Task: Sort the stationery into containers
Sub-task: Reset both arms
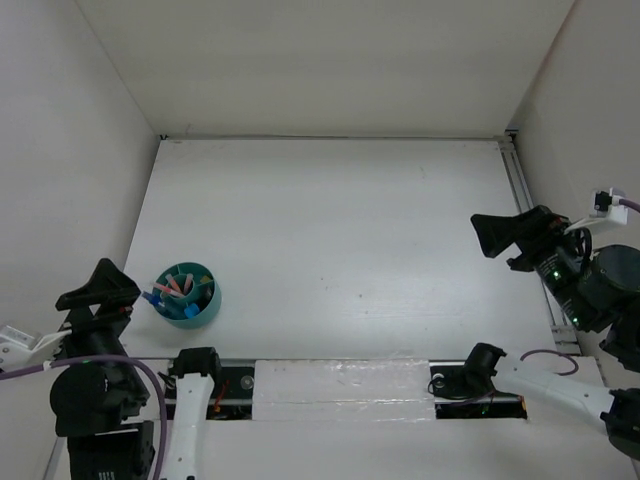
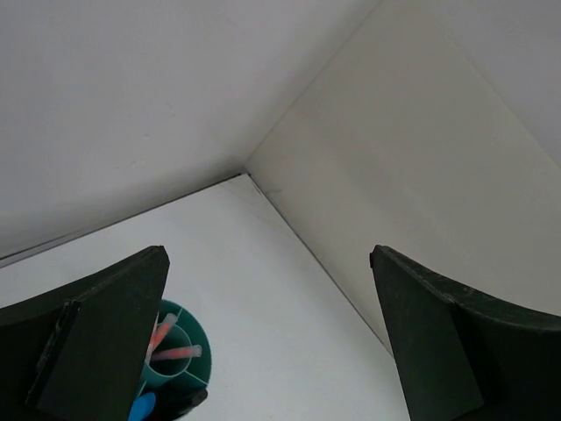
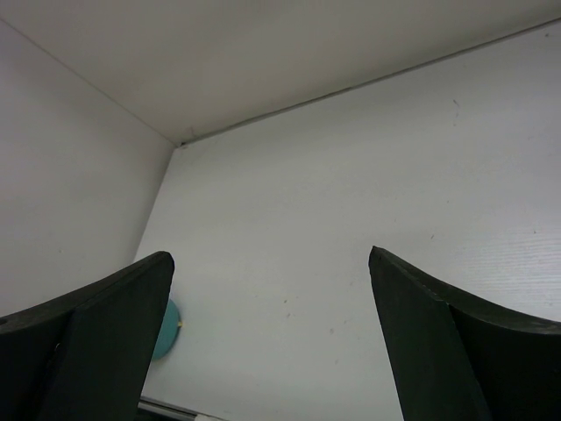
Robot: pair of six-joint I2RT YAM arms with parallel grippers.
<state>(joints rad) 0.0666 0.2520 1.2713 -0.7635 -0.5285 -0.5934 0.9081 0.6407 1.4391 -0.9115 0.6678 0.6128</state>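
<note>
White table (image 1: 340,230). Right gripper (image 1: 508,233), three o'clock, jaws wide, empty. Left gripper (image 1: 100,288), eight o'clock, jaws wide, empty. Teal cup (image 1: 212,300), seven o'clock, near left gripper. Stationery (image 1: 178,289), pink and blue ends, sitting inside cup.

A robot lab is shown: a white worktop (image 1: 330,230) is boxed in by white walls (image 1: 320,60), and two arms (image 1: 186,420) are bolted at its edge.

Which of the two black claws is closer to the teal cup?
The left gripper, just beside the cup at the left edge of the table. The right gripper hangs far off at the right edge.
</note>
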